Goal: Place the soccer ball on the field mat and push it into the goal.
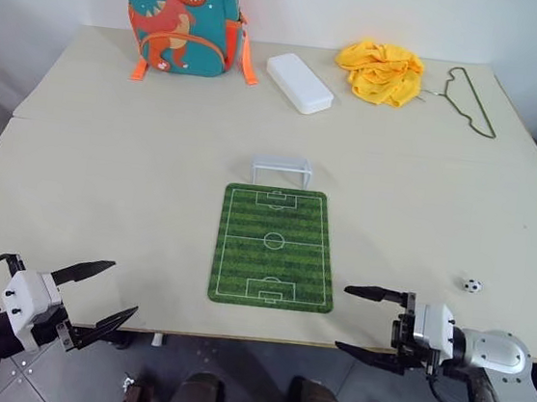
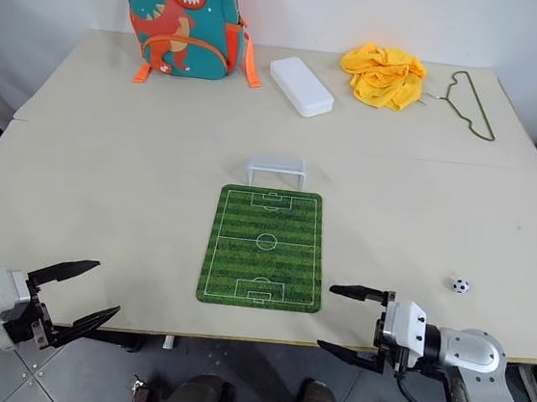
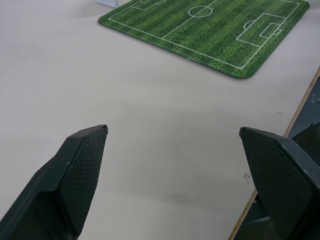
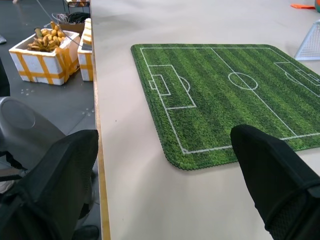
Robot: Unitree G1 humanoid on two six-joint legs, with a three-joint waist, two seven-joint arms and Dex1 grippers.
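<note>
A: Near edge first. Left gripper [image 1: 93, 292] hangs at the near left corner of the desk [image 1: 107, 173], fingers [image 3: 80, 170] spread apart, nothing between them. It points toward the right and slightly away.

B: Noted. Right side?

A: Right gripper [image 1: 360, 320] sits at the near edge, just right of the field mat [image 1: 274, 247], pointing left. Fingers [image 4: 270, 170] released wide, empty. One finger lies over the desk surface, the other off the near edge.

B: Soccer ball?

A: The soccer ball [image 1: 472, 284] rests on bare desk, right of the mat and well apart from it, a little farther out than the right gripper and to its right. Not touched by either gripper.

B: Mat and goal?

A: Mat lies flat at the desk's near centre, long axis running near to far. The goal [image 1: 282, 171] stands upright just beyond the mat's far short edge, mouth facing the mat.

B: Far zone?

A: Along the far edge, left to right: dinosaur backpack [image 1: 180, 14] standing upright, white oblong case [image 1: 299, 82] lying at an angle, crumpled yellow cloth [image 1: 381, 71], wire hanger [image 1: 472, 101] flat on the desk. On the floor beside the desk, in the right wrist view, a box of bananas [image 4: 47, 54].
</note>
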